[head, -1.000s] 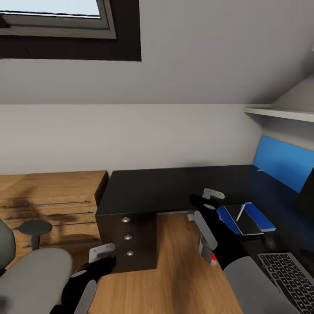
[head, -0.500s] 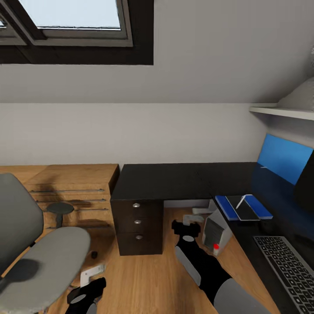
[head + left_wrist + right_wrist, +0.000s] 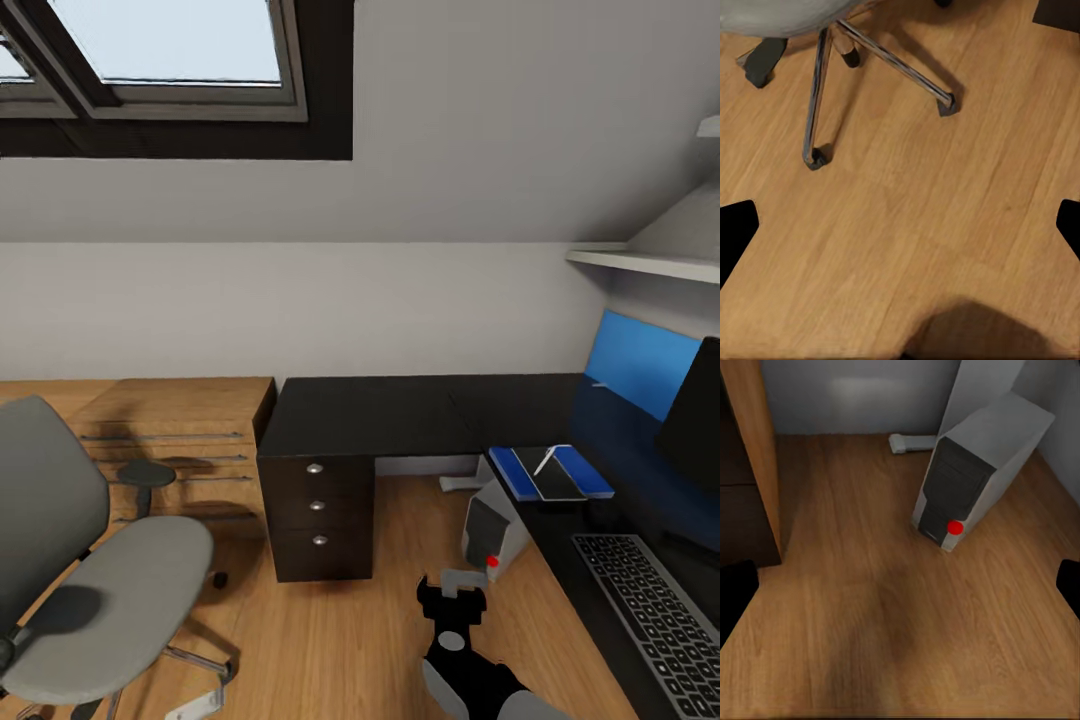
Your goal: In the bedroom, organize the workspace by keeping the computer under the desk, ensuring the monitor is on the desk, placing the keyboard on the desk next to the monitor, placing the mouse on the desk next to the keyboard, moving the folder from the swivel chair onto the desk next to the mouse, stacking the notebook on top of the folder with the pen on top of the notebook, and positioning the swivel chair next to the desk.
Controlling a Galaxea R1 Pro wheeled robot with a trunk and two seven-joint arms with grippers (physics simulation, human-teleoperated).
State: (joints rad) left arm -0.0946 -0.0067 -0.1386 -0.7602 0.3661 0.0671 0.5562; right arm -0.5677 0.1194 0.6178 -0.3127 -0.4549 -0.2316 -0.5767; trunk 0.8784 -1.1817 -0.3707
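Both grippers are empty, with their dark fingertips spread wide apart over bare wooden floor. From the head view the right gripper (image 3: 452, 592) hangs low in front of the long glossy black desk (image 3: 370, 415), between its three-knob drawer unit (image 3: 317, 520) and the small silver-grey tower computer (image 3: 492, 528). That computer stands on the floor under the desk's edge, dark front panel and red dot facing out, and the right wrist view shows it well apart from the fingers (image 3: 735, 592). The left gripper (image 3: 900, 225) looks down at the floor near the silver star base (image 3: 862, 67) of the grey swivel chair (image 3: 95, 590), which stands away from the desk, beside a light wooden cabinet (image 3: 165, 440). On the desk lies the flat bright blue folder (image 3: 550, 472), with the thin dark grey notebook (image 3: 553, 482) on it and the thin white pen (image 3: 546, 461) on top. Nearer, the black keyboard with grey keys (image 3: 650, 620) sits by the black monitor (image 3: 692, 420).
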